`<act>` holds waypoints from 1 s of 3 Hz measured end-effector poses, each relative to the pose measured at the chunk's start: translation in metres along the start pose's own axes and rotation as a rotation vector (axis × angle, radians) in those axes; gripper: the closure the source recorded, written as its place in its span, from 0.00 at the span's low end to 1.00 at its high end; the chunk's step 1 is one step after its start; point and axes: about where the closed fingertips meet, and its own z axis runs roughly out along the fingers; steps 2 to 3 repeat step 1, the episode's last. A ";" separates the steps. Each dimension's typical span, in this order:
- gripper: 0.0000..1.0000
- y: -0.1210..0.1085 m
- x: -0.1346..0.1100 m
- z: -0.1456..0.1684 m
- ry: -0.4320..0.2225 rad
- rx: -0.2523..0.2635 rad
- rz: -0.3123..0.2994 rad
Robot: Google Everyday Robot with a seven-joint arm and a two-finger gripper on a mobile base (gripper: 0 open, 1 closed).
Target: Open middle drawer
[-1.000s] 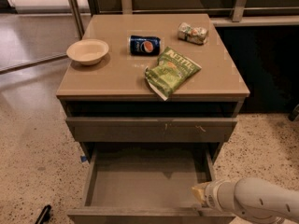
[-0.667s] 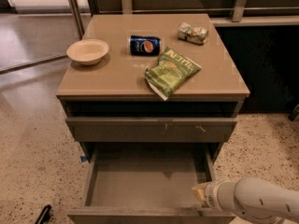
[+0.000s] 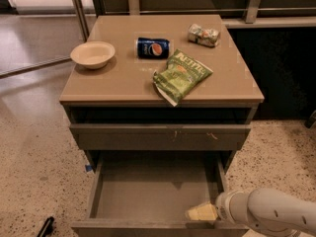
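One smooth grey middle drawer [image 3: 148, 191], hand [image 3: 201, 212] at front-right corner

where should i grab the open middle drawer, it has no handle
Take the middle drawer by the top lip of its front panel, coming from above and in front. The front is plain and handleless, but the drawer is pulled out, so that lip is exposed. The end effector sits at the lip's right end, near the front right corner.
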 end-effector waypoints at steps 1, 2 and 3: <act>0.00 0.000 0.000 0.000 0.000 0.000 0.000; 0.00 0.000 0.000 0.000 0.000 0.000 0.000; 0.00 0.000 0.000 0.000 0.000 0.000 0.000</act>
